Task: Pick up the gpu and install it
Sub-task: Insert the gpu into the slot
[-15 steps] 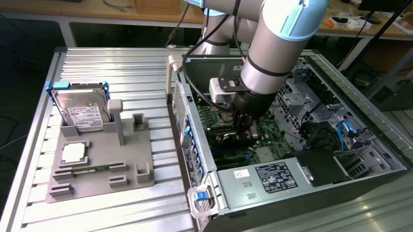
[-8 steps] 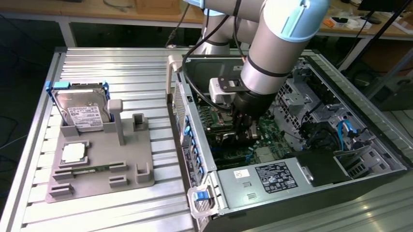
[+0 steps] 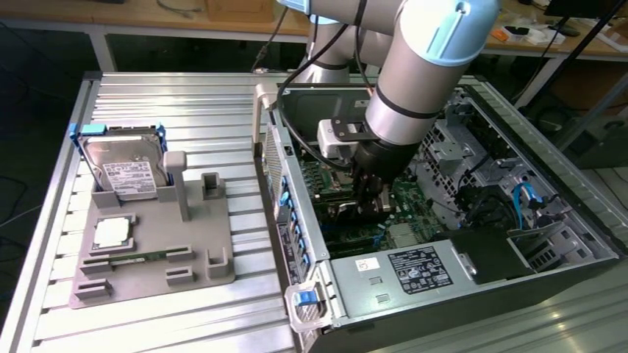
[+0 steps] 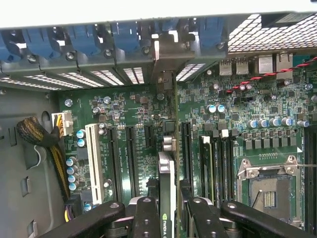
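The black end effector (image 4: 171,214) on the grey and pale-blue robot arm (image 3: 417,81) is closed on the gpu (image 4: 166,173), a thin dark expansion card seen edge-on with a silver metal bracket at its far end. 1 black finger (image 4: 146,218) sits on each side of the card. The gpu stands upright just above the green motherboard (image 4: 237,99), inside the open black computer case (image 3: 589,243), and runs parallel to the dark expansion slots. It is near the long white slot (image 4: 92,158), and its bracket lines up with the row of blue latches (image 4: 84,42) at the case's rear wall. The silver processor socket (image 4: 270,191) lies well apart from the card on its other side. In the exterior view, the case lies on the ribbed aluminium counter (image 3: 176,103). At the exterior view's left stands a grey moulded fixture (image 3: 147,272) holding a silver hard drive with a white label (image 3: 123,165) and a narrow green memory stick (image 3: 132,257).
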Controlling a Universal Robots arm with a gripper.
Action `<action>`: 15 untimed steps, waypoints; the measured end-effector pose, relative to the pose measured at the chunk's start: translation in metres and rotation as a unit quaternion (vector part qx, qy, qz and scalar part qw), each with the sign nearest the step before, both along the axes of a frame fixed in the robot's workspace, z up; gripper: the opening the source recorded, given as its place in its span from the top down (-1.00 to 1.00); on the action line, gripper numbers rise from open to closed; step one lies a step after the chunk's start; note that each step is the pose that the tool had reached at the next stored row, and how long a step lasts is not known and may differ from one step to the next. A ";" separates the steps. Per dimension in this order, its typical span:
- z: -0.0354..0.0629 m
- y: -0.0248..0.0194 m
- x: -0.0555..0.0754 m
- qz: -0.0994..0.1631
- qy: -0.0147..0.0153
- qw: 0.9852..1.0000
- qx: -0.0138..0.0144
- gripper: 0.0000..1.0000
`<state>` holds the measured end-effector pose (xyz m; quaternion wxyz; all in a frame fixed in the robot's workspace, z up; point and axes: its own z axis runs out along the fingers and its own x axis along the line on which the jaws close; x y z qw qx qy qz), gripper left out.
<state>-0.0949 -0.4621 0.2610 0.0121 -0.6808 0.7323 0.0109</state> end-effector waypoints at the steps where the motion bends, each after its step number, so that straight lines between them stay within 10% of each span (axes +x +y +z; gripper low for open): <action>1: 0.0000 0.0000 0.000 0.000 0.000 1.000 0.000 0.46; 15: 0.0030 0.0001 0.000 0.000 0.005 1.000 0.003 0.46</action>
